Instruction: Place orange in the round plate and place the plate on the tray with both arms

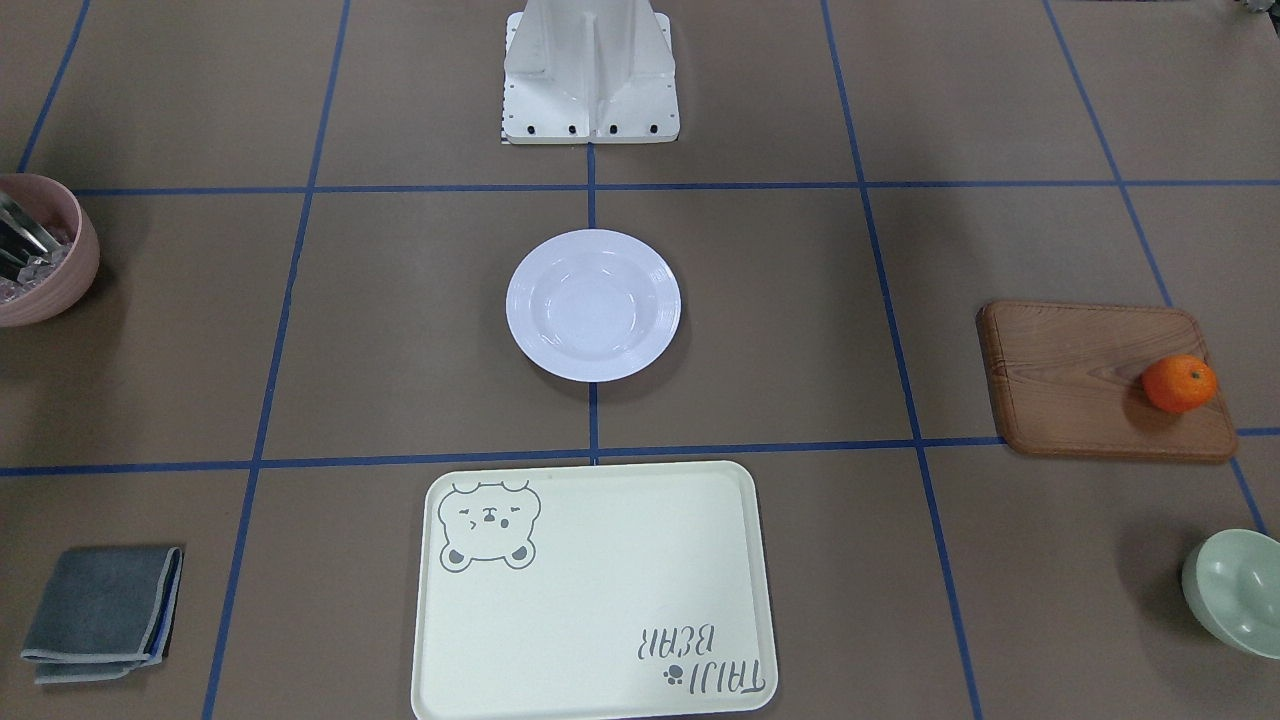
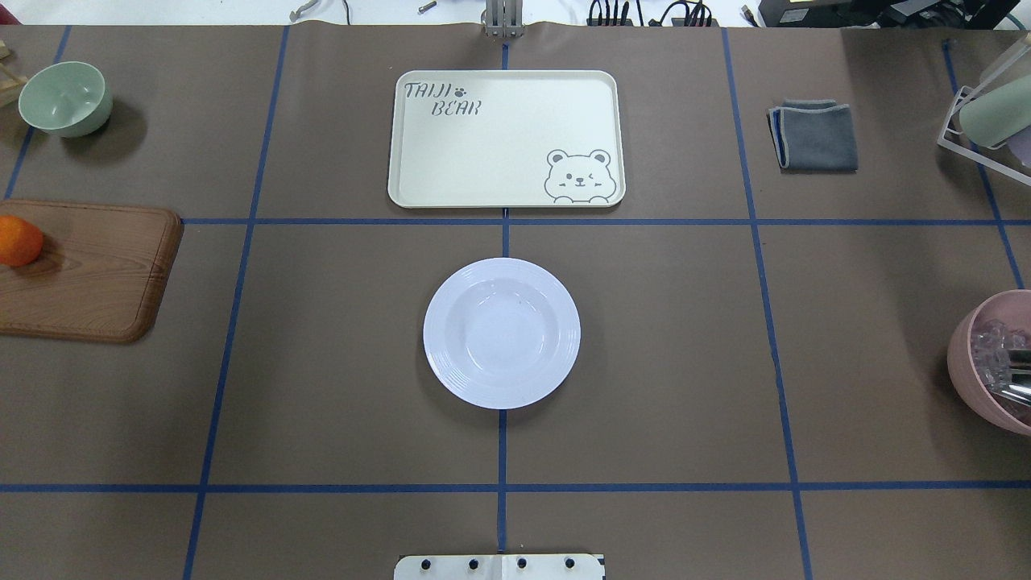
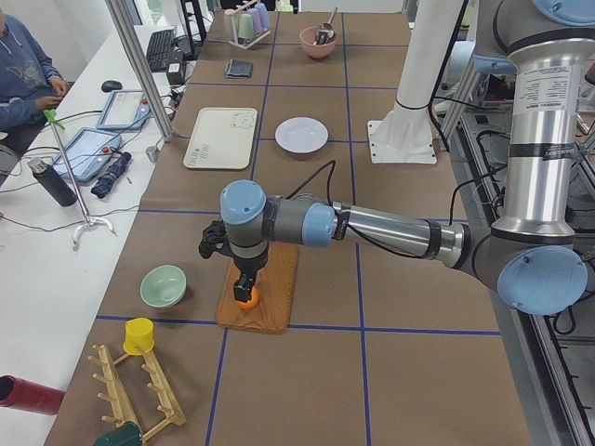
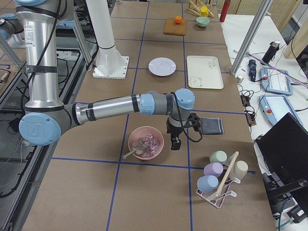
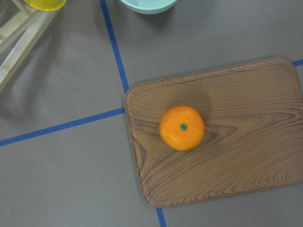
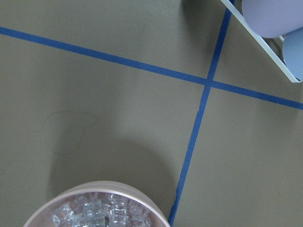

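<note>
The orange sits near one end of a brown wooden board, alone and centred in the left wrist view. The white round plate lies empty at the table's middle. Beyond it, the cream tray with its bear drawing is also empty. Only the side views show the arms. My left gripper hangs just above the orange; I cannot tell whether it is open or shut. My right gripper points down beside a pink bowl; its state I cannot tell either.
The pink bowl holds ice cubes and a metal utensil. A pale green bowl stands past the board. A folded grey cloth lies right of the tray. Cup racks stand at both table ends. A person sits at a side desk.
</note>
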